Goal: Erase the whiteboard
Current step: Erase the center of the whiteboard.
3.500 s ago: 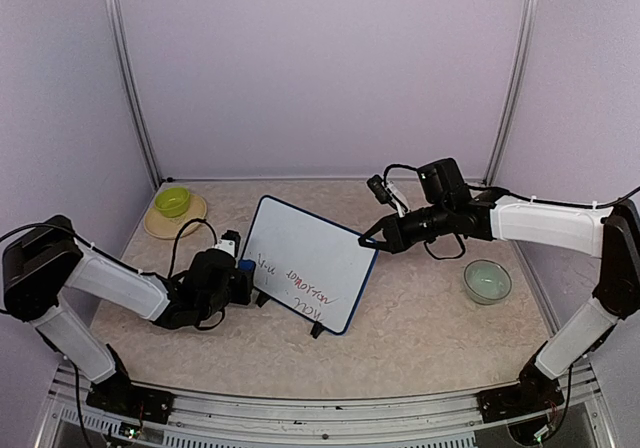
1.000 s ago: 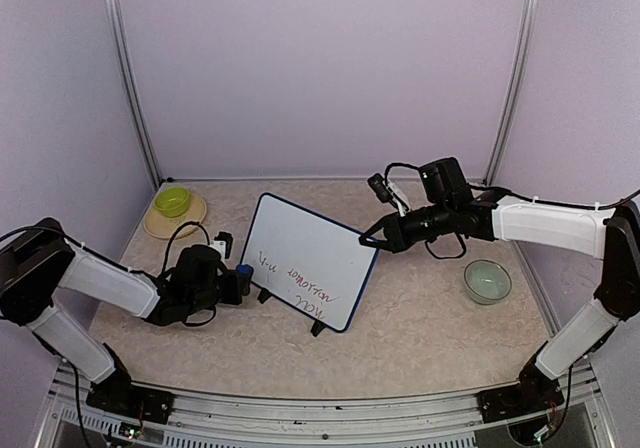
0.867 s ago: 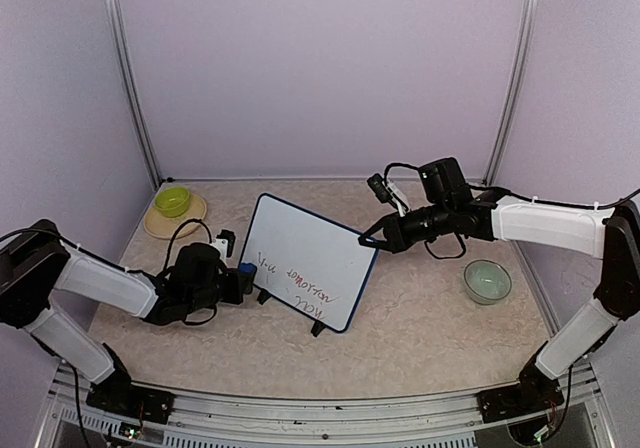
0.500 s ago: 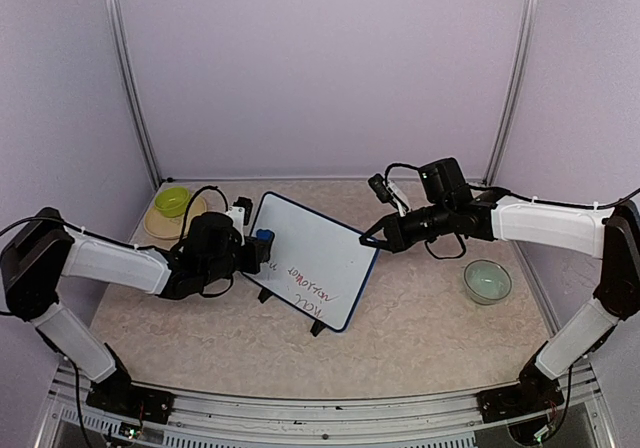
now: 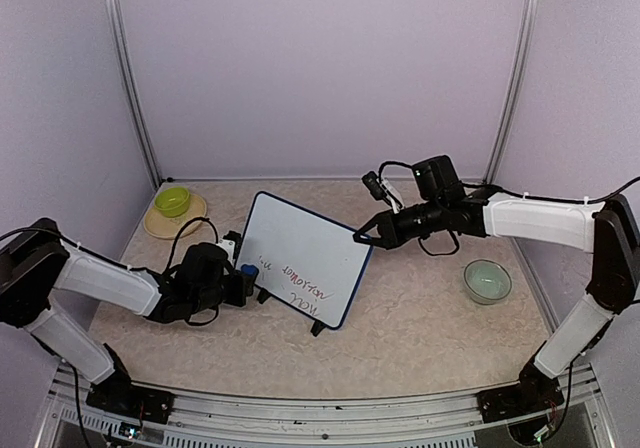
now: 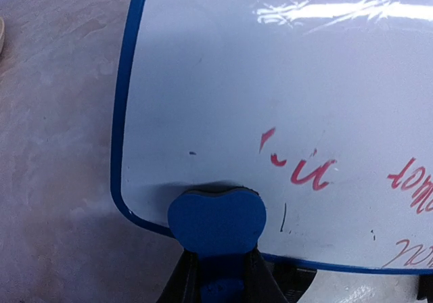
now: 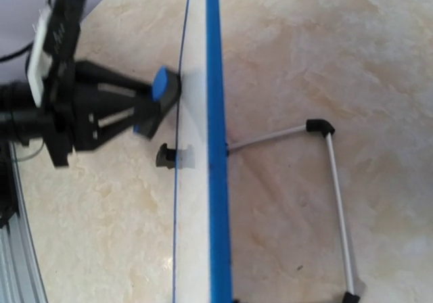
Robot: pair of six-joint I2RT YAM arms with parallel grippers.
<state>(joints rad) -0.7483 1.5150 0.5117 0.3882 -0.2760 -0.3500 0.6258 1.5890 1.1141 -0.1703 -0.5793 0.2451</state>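
Whiteboard (image 5: 310,248) stands tilted on the tabletop (image 5: 430,318) between both claws. Left claw (image 6: 216,276) is clamped on a blue eraser (image 6: 216,218) pressed against the board's nearest lower corner. Right claw (image 5: 360,235) meets the opposite upper corner; its grip cannot be told.

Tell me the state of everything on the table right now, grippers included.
whiteboard: propped on its legs, red writing on its lower part.
eraser: pressed to the board's bottom left corner.
left gripper: shut on eraser.
right gripper: at the board's right edge; grip unclear.
yellow-green bowl: upright on tan plate.
pale green bowl: upright, looks empty.
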